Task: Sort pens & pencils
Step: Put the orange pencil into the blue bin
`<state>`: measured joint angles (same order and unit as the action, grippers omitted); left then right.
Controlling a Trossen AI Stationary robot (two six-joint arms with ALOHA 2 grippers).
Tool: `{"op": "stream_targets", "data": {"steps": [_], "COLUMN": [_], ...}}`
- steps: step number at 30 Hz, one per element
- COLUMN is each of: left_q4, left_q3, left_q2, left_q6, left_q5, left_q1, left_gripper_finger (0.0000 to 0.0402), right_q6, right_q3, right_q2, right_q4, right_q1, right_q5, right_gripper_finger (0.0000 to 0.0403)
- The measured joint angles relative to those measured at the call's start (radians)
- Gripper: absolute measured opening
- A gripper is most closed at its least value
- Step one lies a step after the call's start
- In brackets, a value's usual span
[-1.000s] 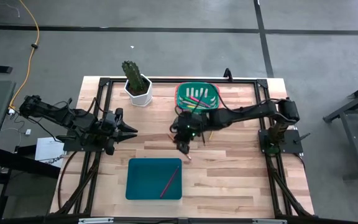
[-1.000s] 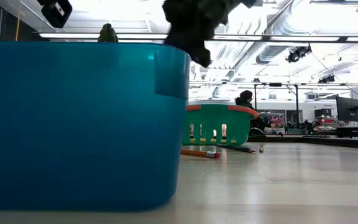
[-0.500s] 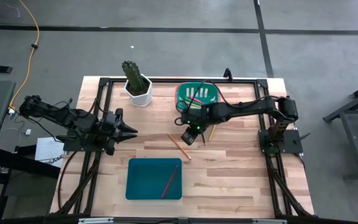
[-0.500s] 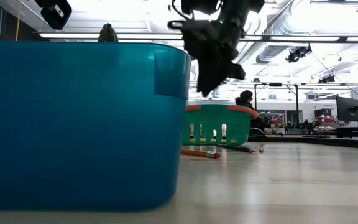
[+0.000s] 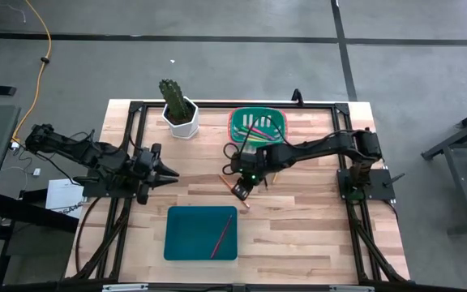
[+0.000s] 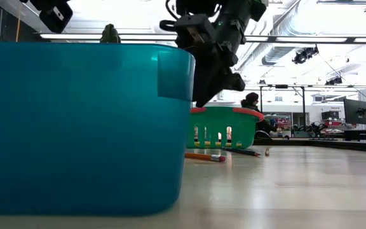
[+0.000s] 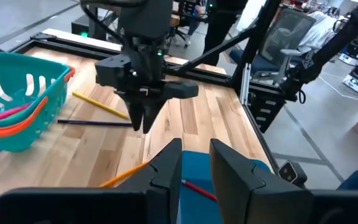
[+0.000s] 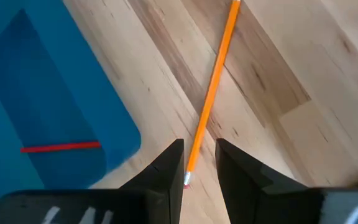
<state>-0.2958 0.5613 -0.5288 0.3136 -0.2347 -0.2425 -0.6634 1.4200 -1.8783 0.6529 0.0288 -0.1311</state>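
Scanning from the left, I see my left pincer (image 5: pixel 169 172) parked over the tabletop (image 5: pixel 298 235), well apart from the work; its fingers (image 7: pixel 166 163) stand slightly apart with nothing between them. Next to it, at the back, stands a cactus pot (image 5: pixel 178 109). Nearer the front edge lies the blue tray (image 5: pixel 186 235) with one red pencil (image 5: pixel 221 235) inside. Above the middle of the tabletop my right pincer (image 5: pixel 240 191) hangs pointing down, just over an orange pencil (image 5: pixel 234 191) that lies flat on the wood beside the tray's corner. Its fingers (image 8: pixel 166 168) stand a little apart, straddling the pencil's lower end from above without gripping it. Behind it, the green basket (image 5: pixel 235 123) holds pink and green pens (image 5: pixel 254 126). Just beside the basket a yellow pencil (image 7: pixel 101 106) and a dark pencil (image 7: pixel 95 123) lie on the wood.
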Motion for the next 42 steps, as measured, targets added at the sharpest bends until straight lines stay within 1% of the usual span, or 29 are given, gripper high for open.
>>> {"op": "stream_targets", "data": {"steps": [3,6,9,13,17,21,26,30,35,42], "left_q4": [0.002,0.008,0.017,0.015,0.017,0.017,0.009,0.005,0.008,0.008], "left_q3": [0.000,0.001,0.002,0.015,0.034,0.045,0.047,0.048,0.048,0.048], "left_q2": [-0.024,-0.087,-0.164,-0.258,-0.322,-0.347,-0.349,-0.376,-0.420,-0.489], "left_q6": [-0.028,-0.057,-0.078,-0.094,-0.089,-0.089,-0.092,-0.123,-0.146,-0.179], "left_q5": [0.037,0.085,0.101,0.097,0.142,0.191,0.207,0.287,0.328,0.359], "left_q1": [0.000,0.000,0.001,0.002,0.047,0.111,0.185,0.232,0.258,0.256], "left_gripper_finger": [0.0072,0.0072,0.0072,0.0072,0.0072,0.0072,0.0072,0.0072,0.0072,0.0072], "right_q6": [-0.002,0.008,0.015,0.041,0.058,0.035,0.034,0.035,0.032,0.008], "right_q3": [0.000,0.000,0.000,-0.001,0.000,0.000,0.000,0.000,0.000,0.000], "right_q2": [-0.011,-0.020,-0.020,-0.012,-0.003,-0.003,-0.003,-0.003,-0.003,-0.027], "right_q4": [0.008,0.003,-0.002,-0.017,-0.079,-0.057,0.001,0.009,0.009,0.004], "right_q1": [0.001,0.001,-0.004,-0.023,-0.036,-0.034,-0.004,0.021,0.036,0.054], "right_q5": [0.000,0.000,0.004,0.017,-0.034,-0.054,-0.053,-0.054,-0.040,-0.039], "right_gripper_finger": [0.0083,0.0083,0.0083,0.0083,0.0083,0.0083,0.0083,0.0083,0.0083,0.0083]}}
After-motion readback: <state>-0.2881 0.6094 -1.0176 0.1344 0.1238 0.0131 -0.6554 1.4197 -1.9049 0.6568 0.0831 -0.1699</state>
